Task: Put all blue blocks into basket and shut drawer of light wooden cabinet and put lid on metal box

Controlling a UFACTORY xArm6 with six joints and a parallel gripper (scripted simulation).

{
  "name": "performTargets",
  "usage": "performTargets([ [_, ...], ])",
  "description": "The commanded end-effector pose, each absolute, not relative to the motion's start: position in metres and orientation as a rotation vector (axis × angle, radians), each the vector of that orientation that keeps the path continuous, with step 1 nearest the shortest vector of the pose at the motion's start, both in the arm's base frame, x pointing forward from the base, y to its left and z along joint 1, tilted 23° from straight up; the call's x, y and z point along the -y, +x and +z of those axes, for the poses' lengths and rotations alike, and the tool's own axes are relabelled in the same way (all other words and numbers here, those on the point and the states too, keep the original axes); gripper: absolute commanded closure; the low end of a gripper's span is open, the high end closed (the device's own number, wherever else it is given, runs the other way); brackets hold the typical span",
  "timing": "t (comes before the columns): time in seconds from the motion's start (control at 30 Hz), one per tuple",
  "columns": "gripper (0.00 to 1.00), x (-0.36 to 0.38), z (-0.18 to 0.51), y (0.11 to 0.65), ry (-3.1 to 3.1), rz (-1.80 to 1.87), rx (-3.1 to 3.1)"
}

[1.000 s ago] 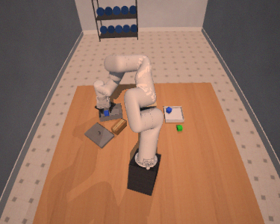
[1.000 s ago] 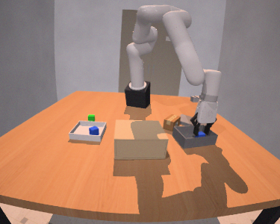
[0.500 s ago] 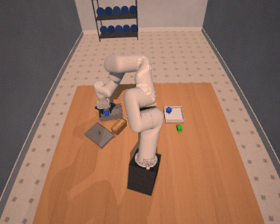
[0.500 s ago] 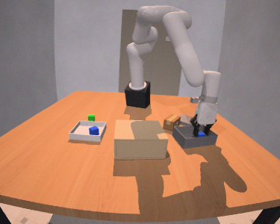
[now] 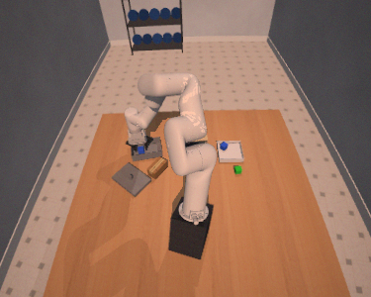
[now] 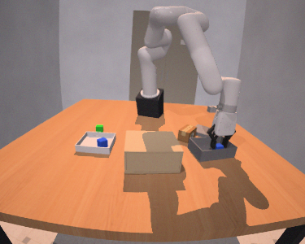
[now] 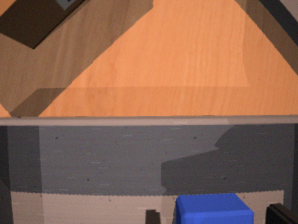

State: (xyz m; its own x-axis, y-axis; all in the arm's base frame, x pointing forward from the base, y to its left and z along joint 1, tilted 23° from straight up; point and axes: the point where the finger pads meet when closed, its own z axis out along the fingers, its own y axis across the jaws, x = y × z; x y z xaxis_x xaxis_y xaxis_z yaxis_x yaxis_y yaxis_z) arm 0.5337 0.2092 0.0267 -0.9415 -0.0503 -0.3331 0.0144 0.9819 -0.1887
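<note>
My gripper [image 5: 139,146] [image 6: 219,143] [image 7: 218,218] is open, its fingers down in the grey metal box [image 5: 147,156] [image 6: 217,154] [image 7: 100,160]. A blue block [image 5: 140,149] [image 6: 220,145] [image 7: 215,205] stands on the box floor between the fingers, with gaps at its sides. The metal lid [image 5: 128,183] lies on the table beside the box. The white basket [image 5: 231,161] [image 6: 94,150] holds another blue block [image 5: 224,146] [image 6: 102,142]. The light wooden cabinet [image 6: 153,162] stands mid-table; I cannot tell its drawer's state.
A small brown cardboard box [image 5: 157,168] [image 6: 187,132] lies between the metal box, the lid and the arm. A green block [image 5: 237,169] [image 6: 99,128] lies outside the basket, near its side towards the arm's base. The metal box's walls rise close around the fingers.
</note>
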Motion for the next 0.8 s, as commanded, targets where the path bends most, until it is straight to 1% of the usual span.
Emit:
performTargets([
  [0.0,0.35,-0.2103,0.0285,0.5347,-0.026,-0.266,-2.782],
  [0.03,1.00,-0.2103,0.0285,0.5347,-0.026,-0.266,-2.782],
  [0.77,1.00,-0.2103,0.0285,0.5347,-0.026,-0.266,-2.782],
])
